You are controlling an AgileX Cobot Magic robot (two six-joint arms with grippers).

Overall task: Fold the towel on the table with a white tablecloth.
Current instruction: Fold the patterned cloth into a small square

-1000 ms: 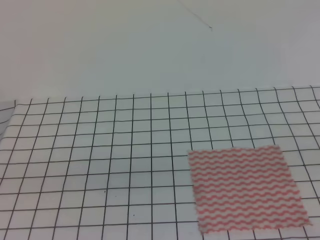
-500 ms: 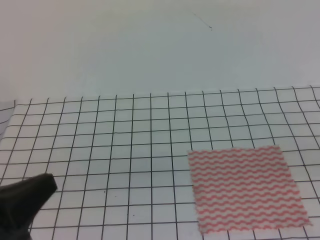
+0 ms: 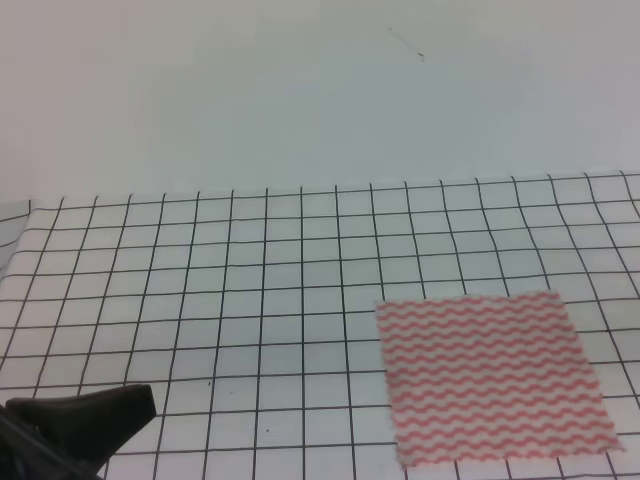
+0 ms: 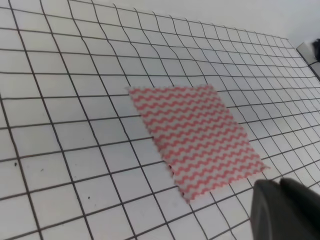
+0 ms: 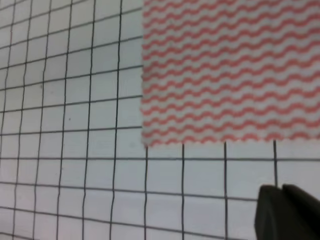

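Note:
The towel [image 3: 492,376], white with pink-red wavy stripes, lies flat and unfolded on the white tablecloth [image 3: 250,260] at the right of the exterior view. It also shows in the left wrist view, towel [image 4: 195,134], and at the top right of the right wrist view, towel [image 5: 230,70]. My left gripper [image 3: 138,402] is a dark shape at the bottom left, far from the towel. In its wrist view the left gripper [image 4: 279,182] hangs just past the towel's near corner, its fingers together and empty. The right gripper [image 5: 280,189] sits below the towel's near edge, fingers together, holding nothing.
The grid-lined tablecloth covers the whole table [image 3: 120,300] and is slightly wrinkled at its left edge. A plain pale wall [image 3: 300,90] rises behind the table's far edge. A dark object [image 4: 314,50] shows at the far right edge of the left wrist view.
The left gripper came into the exterior view from the bottom left, then shifted right and lower. The towel has not moved.

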